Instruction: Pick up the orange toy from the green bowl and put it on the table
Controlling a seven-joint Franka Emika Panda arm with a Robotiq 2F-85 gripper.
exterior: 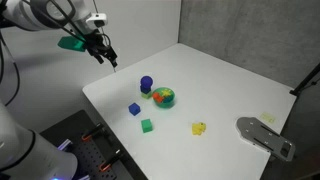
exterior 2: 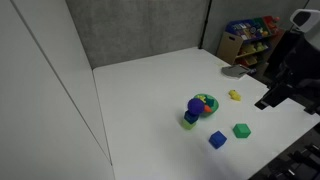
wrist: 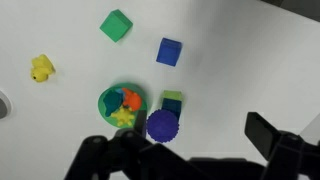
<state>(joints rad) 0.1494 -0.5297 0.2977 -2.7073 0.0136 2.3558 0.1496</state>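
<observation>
Around the green bowl there is a fair scatter of small things on the table. A purple ball stands just beside the bowl. A small green and blue block touches the ball, and the ball rests on it. In the wrist view a blue cube and a green cube lie a little further off, each alone. A yellow toy sits well apart on the left there. A grey metal piece lies at the near right edge of the table in an exterior view. Nothing covers the bowl from above.

The orange toy is a small lumpy orange-red piece. It lies inside the bowl, near its rim. A yellow piece lies in the bowl beside it, touching it.

The gripper hangs high over the table, well above the height of the bowl. Its dark fingers are spread wide and hold nothing.
</observation>
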